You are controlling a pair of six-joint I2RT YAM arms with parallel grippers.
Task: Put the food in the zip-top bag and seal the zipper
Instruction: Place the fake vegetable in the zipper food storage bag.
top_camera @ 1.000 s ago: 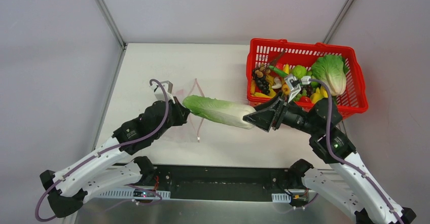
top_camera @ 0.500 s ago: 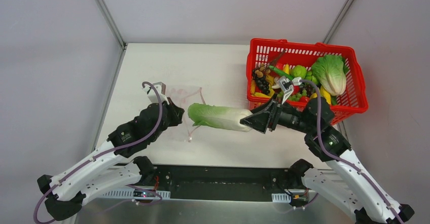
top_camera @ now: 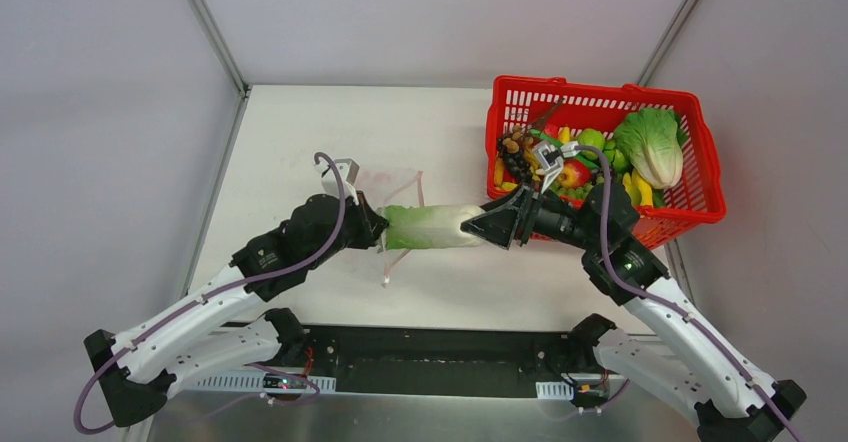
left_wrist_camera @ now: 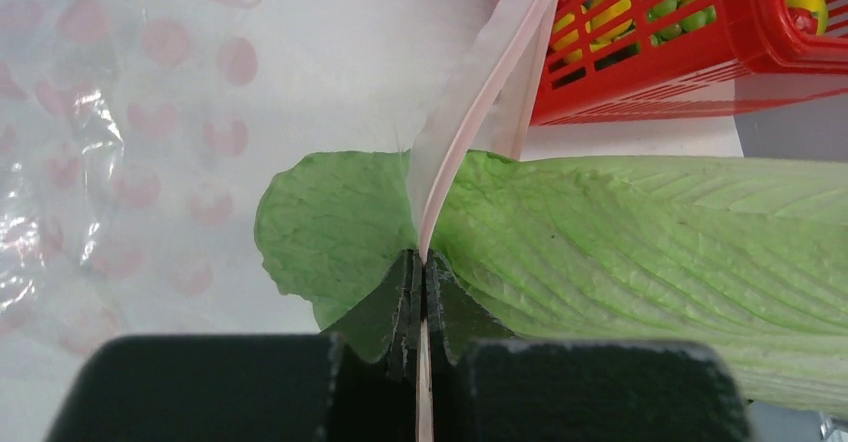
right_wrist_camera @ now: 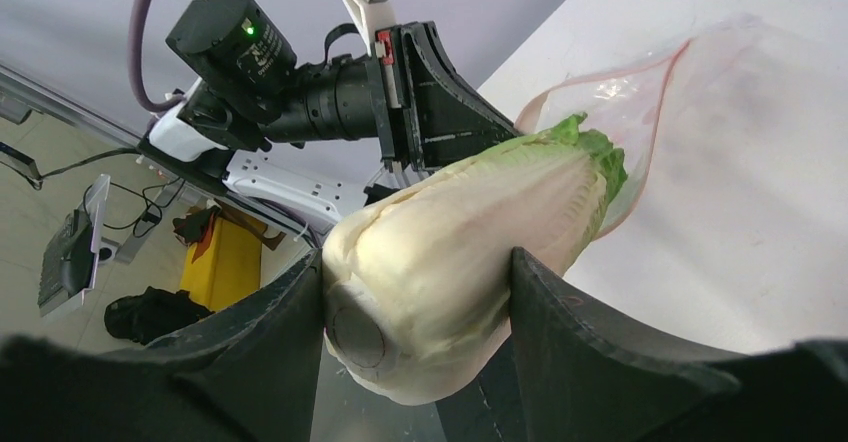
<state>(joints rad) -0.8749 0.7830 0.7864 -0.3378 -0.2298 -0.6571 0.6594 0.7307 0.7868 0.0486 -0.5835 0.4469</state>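
Left claw (left_wrist_camera: 420, 274) pinches zipper (left_wrist_camera: 470, 132); right claw (right_wrist_camera: 415, 262) clamps napa cabbage (right_wrist_camera: 480, 212) stem. Drive leaf tip straight ahead into zip-top bag (left_wrist_camera: 120, 162), mouth held wide.

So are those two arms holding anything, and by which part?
The left tool pinches the bag by its zipper at the mouth. The right tool grips the cabbage by its white stem end.
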